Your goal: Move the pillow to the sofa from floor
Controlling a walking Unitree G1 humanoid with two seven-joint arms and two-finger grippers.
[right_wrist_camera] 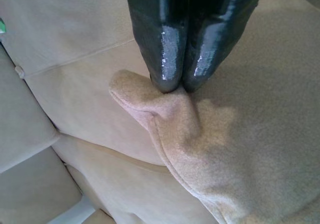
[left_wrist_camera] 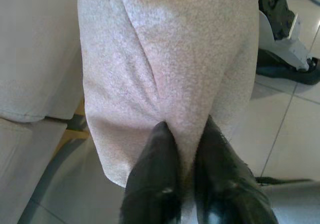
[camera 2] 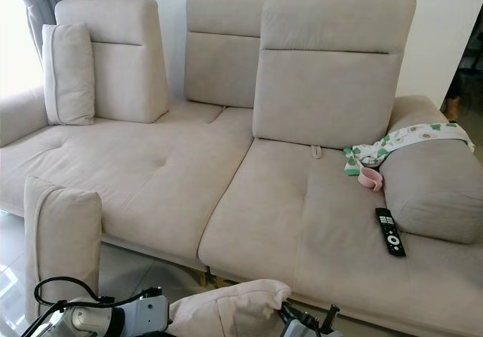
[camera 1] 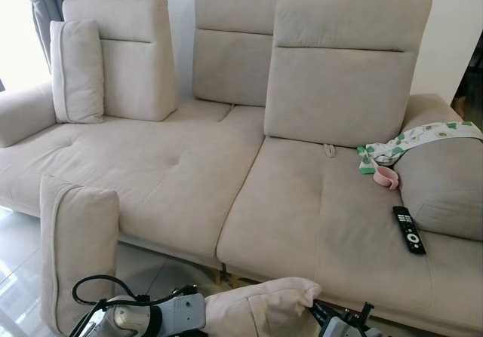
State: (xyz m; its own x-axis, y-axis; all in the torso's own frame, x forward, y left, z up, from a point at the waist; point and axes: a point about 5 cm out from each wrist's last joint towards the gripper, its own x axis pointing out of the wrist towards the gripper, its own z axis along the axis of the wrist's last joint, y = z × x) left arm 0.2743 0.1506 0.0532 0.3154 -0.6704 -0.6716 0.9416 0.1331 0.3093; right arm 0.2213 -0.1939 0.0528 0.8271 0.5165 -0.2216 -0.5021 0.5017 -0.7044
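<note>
1. The beige pillow [camera 1: 260, 305] hangs low in front of the sofa [camera 1: 287, 209], held up off the tiled floor [left_wrist_camera: 295, 134] between both arms, just short of the seat's front edge.
2. It looks soft, light and limp: the fabric creases and bunches wherever it is pinched, and one corner stands up in a small peak. It should sag, not hold its shape, so a hold at two well-separated edges suits it better than one in the middle. The nap looks grippy, not slippery, and nothing about it seems breakable.
3. The left gripper [left_wrist_camera: 187, 134] is clamped on a fold at the pillow's lower end, its two black fingers [left_wrist_camera: 155, 184] pressed together with cloth drawn into a crease between them.
4. The right gripper [right_wrist_camera: 175, 86] pinches the raised corner seam, fingertips squeezed nearly together on a thin ridge of fabric, with the seat cushion beyond.
5. In the head views both silver wrists sit low at the frame's bottom, one on either side of the pillow, forearms reaching forward toward the sofa.
6. The open seat ahead is the likely landing spot; a remote control [camera 1: 408, 229] and a patterned cloth [camera 1: 415, 142] lie further to the right, and another loose cushion [camera 1: 75, 246] stands on the floor to the left.
</note>
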